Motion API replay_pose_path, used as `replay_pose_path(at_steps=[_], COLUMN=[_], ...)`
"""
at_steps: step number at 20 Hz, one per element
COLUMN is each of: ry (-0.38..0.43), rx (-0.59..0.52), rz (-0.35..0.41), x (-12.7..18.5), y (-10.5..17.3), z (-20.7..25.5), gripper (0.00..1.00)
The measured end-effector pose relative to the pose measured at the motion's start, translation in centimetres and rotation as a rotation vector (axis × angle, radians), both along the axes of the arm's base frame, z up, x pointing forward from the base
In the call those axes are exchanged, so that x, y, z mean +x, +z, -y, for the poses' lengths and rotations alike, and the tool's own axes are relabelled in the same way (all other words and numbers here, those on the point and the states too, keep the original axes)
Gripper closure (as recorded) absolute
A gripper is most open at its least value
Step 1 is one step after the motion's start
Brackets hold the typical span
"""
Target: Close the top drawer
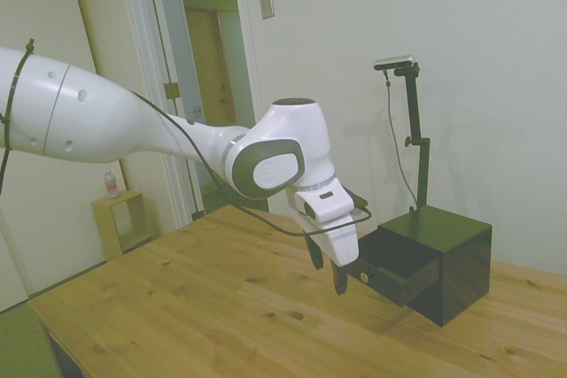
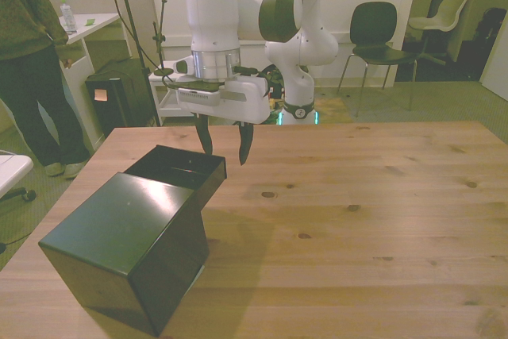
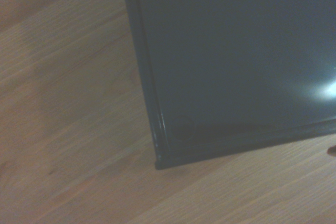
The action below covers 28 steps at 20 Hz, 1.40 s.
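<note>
Black cube cabinet (image 2: pixel 127 256) is sitting nearest the front camera, by the near corner of the wooden table (image 2: pixel 357 220) at the front view's left. Top drawer (image 2: pixel 178 168) is standing pulled out of the cabinet, its shallow black box open upward; in the side view its flat front is showing one small brass knob (image 1: pixel 364 278). My gripper (image 2: pixel 224 148) is hanging just off that drawer front with its two dark fingers (image 2: pixel 205 136) pointing down and spread wide, holding nothing and not touching the drawer. From the wrist camera I am looking down on a corner of the drawer's dark inside (image 3: pixel 236 61) and its rim, with bare table boards beside it. A person (image 2: pixel 28 61) is standing off the table at the front view's left.
</note>
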<state>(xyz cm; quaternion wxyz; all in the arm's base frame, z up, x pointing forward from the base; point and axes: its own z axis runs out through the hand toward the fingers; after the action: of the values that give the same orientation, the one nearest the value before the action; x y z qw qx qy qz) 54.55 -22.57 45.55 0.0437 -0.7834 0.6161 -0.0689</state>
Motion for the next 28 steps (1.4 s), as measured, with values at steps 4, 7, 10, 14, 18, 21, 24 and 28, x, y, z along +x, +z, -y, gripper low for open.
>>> replay_pose_path(at_steps=[4,7,10,14,18,21,24,28], ry=[0.0,0.0,-0.004,-0.012,-0.022,-0.035,-0.053,-0.067], rx=[-0.003,-0.005,-0.006,-0.005,-0.006,-0.002,0.005,0.013], rz=[0.005,0.006,0.002,-0.012,-0.024,-0.036,-0.052,-0.054], x=[0.2,0.6,0.8,1.0,1.4,2.0,2.6,3.8], y=[0.2,0.4,0.2,-0.5,-0.9,-0.8,-0.8,-0.2], z=[0.1,0.2,0.5,1.0,1.6,1.7,1.9,2.1], gripper=[1.0,1.0,1.0,1.0,1.0,1.0,1.0,1.0])
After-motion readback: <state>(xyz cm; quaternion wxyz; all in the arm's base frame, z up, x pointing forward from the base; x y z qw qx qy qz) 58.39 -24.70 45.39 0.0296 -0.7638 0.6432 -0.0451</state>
